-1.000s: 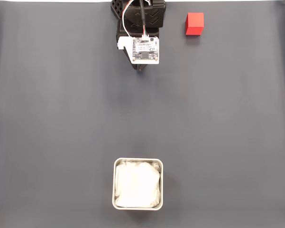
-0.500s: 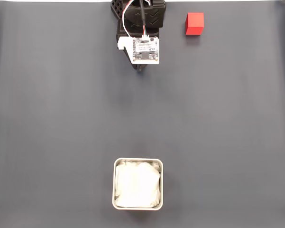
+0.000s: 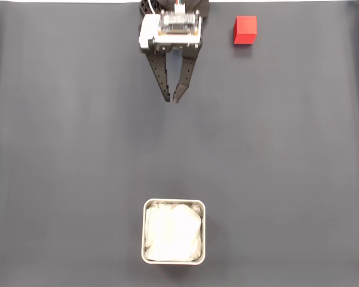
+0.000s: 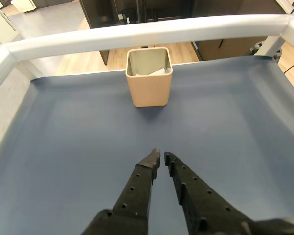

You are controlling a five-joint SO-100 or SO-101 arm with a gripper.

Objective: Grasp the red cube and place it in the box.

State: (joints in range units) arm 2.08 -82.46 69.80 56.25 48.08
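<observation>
Overhead, in the fixed view, the black two-finger gripper (image 3: 172,100) hangs near the top edge of the dark grey mat (image 3: 71,149), its fingers converging to tips with a narrow gap and nothing between them. The small bright red matte cube (image 3: 245,30) sits on the mat to the right of the arm, apart from it. The square cream-rimmed box with wrinkly white cloth lining (image 3: 174,231) stands at the bottom centre, well apart from both.

In the wrist view, the gripper (image 4: 161,157) points toward the box (image 4: 148,90), which stands upright near the white frame rail (image 4: 147,32); the fingertips sit almost together, empty
</observation>
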